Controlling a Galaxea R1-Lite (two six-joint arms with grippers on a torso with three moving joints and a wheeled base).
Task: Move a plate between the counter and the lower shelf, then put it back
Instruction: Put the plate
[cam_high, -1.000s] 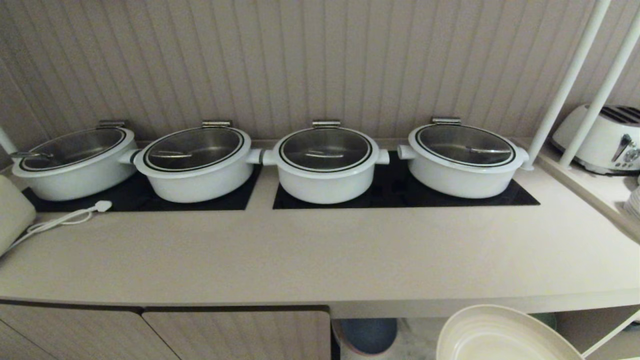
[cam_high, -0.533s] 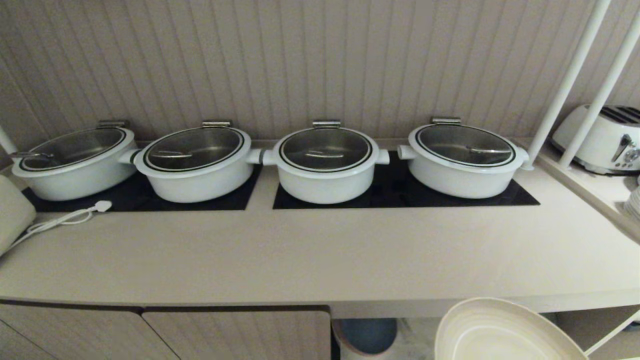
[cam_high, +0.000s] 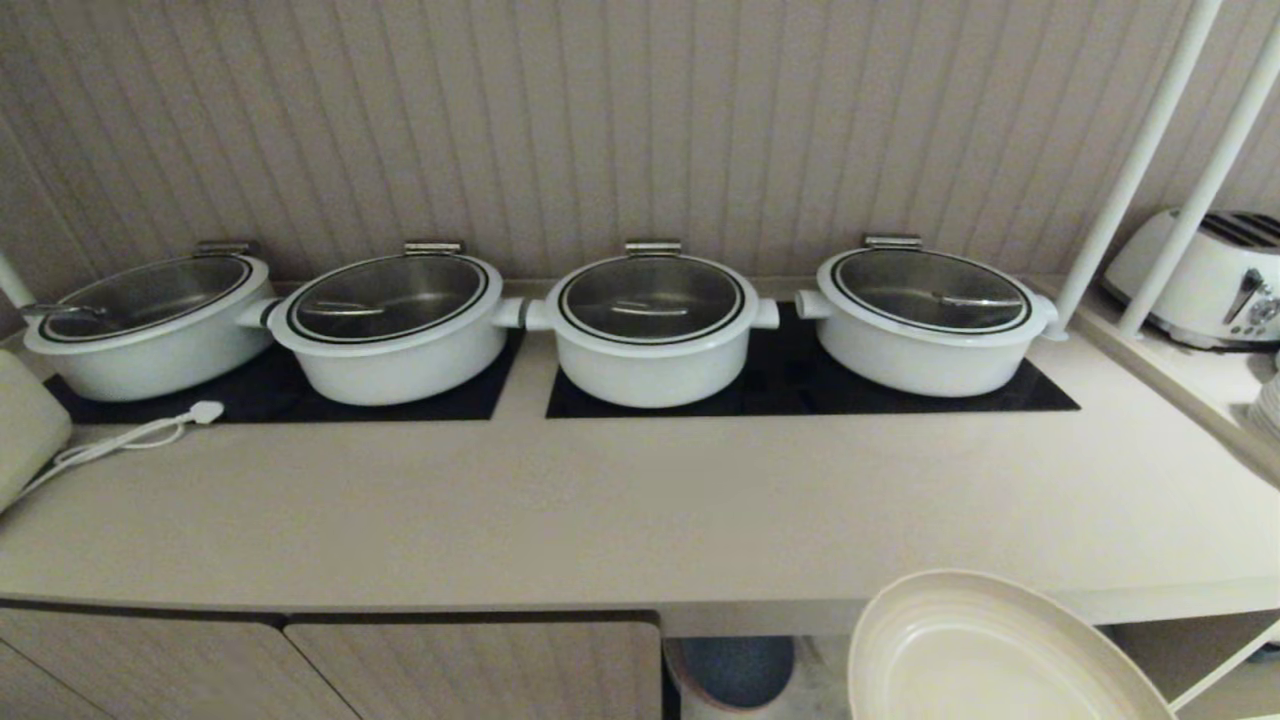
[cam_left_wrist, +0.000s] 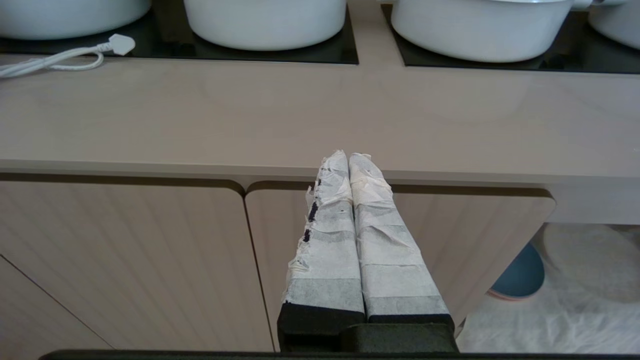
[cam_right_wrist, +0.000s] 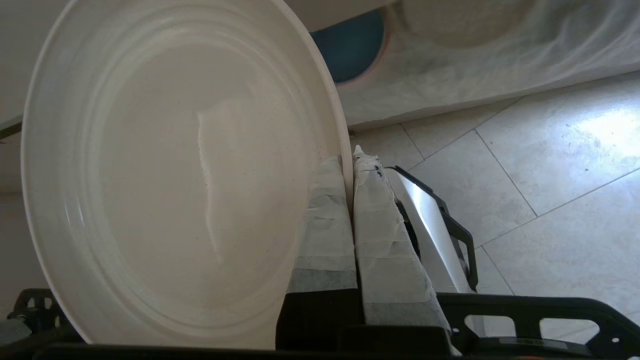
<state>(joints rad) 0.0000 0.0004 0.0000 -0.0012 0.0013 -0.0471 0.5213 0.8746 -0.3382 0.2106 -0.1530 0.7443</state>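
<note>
While clamped, plate (cam_right_wrist: 165, 170) empty, pots (cam_high: 650, 330) lidded

A kitchen or buffet serving area. Four white lidded pots (cam_high: 650, 325) sit in a row on black hob panels (cam_high: 800, 385) set into a long beige counter (cam_high: 620, 510). To the counter's right stands a white toaster (cam_high: 1210, 275); ribbed cabinet doors (cam_high: 470, 670) lie below it.

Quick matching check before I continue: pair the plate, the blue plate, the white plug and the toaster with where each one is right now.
Things:
1. plate
2. blue plate
3. white plug
4. toaster

Places:
A. on the side ledge, far right
B. on the counter, left end
C. clamped at its rim by the right gripper
D. in the lower shelf

Pairs: 1-C, 2-D, 3-B, 4-A
</note>
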